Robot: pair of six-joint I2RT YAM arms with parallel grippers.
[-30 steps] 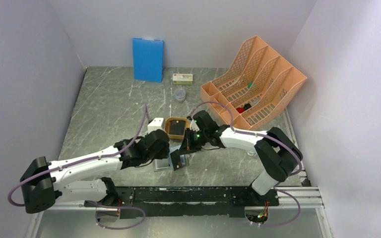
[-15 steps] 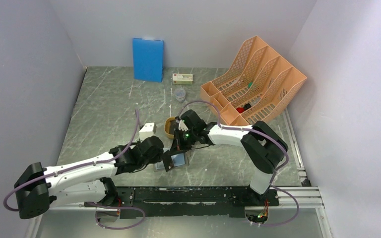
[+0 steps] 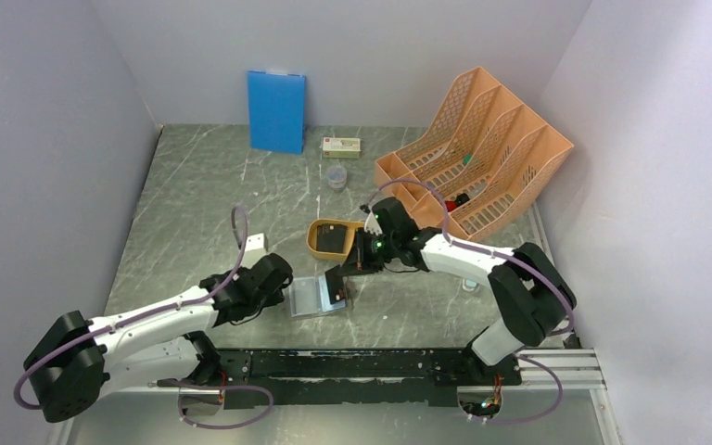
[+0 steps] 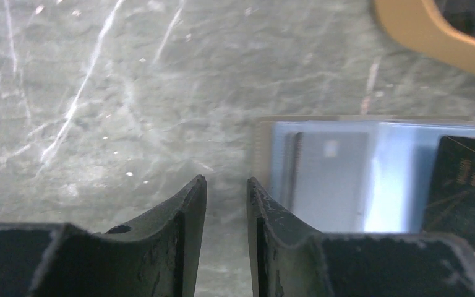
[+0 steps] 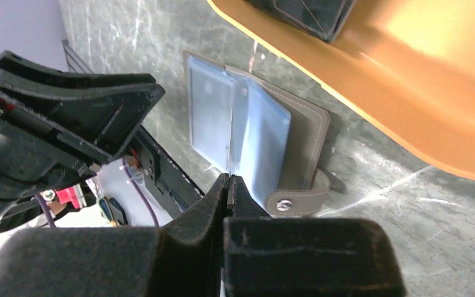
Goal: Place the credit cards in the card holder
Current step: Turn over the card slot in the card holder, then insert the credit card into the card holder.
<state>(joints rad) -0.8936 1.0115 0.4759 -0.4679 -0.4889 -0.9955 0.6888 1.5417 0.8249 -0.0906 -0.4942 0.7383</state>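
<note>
Draws left gripper back off holder, jaws slightly parted, empty. Keeps right gripper clenched on card above open holder near table's front edge; leaves holder unsteadied for insertion.

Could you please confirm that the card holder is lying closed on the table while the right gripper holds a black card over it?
Not quite: the card holder is lying open, not closed. The right wrist view shows it spread flat on the table with its pale blue inside facing up. The rest stands: the right gripper holds a black card over it.
</note>
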